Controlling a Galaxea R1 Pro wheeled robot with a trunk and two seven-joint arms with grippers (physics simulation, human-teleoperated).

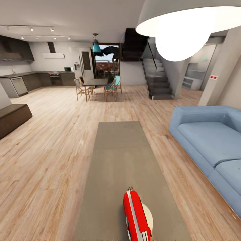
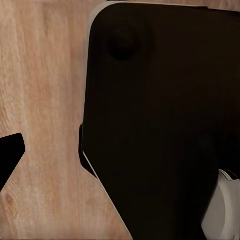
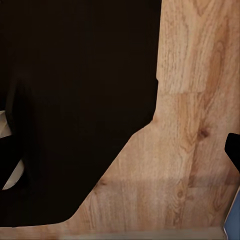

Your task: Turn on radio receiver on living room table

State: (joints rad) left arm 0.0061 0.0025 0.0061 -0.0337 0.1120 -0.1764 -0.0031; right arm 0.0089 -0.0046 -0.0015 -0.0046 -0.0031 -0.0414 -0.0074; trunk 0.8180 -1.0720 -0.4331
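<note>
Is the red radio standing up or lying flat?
Standing up. The radio receiver stands on its edge on the table, thin handle on top, beside a pale disc.

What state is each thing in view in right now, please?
radio receiver: upright on its edge at the near end of the table, untouched
table: bare beyond the radio receiver and disc
pale disc: lies flat beside the radio receiver
dome lamp: lit
blue sofa: unoccupied
dining chairs: upright around the dining table
</note>
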